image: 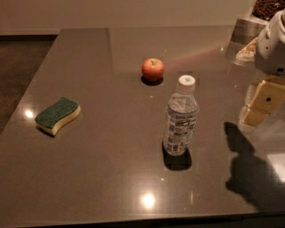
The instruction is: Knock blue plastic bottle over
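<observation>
The blue plastic bottle stands upright near the middle of the brown table. It is clear, with a white cap and a pale blue-and-white label. My gripper hangs at the right edge of the view, level with the bottle and well to its right, not touching it. Its cream-coloured fingers point down and left, and the arm's white housing is above them.
A red apple sits behind the bottle, slightly left. A green-and-yellow sponge lies at the left. A clear container of coffee beans on a metallic base stands at the far right corner. The table's front edge runs along the bottom.
</observation>
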`<state>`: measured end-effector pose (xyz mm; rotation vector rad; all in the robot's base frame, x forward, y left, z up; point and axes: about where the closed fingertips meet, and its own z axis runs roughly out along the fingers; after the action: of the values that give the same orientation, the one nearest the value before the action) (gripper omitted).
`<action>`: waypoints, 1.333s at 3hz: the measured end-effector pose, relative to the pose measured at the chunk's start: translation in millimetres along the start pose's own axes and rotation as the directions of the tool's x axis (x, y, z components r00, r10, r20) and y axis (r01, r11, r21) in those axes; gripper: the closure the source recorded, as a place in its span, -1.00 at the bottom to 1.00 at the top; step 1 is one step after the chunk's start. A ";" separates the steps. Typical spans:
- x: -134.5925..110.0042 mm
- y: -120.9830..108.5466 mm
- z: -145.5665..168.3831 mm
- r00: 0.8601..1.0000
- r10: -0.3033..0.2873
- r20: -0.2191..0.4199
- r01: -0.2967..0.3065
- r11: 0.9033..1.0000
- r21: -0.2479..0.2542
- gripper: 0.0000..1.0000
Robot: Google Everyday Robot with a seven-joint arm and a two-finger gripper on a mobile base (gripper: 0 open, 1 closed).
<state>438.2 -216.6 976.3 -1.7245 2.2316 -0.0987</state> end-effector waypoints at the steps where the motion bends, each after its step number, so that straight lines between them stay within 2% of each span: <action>1: -0.8 -0.1 -0.8 1.000 -0.001 0.003 0.001 1.000 0.002 -1.00; 2: -7.8 2.7 -2.3 0.998 -0.004 0.058 0.005 1.000 -0.015 -1.00; 3: -33.5 17.9 3.7 0.977 -0.020 0.211 0.036 0.997 -0.072 -1.00; 4: -54.4 32.3 16.4 0.953 -0.027 0.301 0.060 0.993 -0.100 -1.00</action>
<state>424.9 -153.8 964.0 -1.7126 2.0093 0.2626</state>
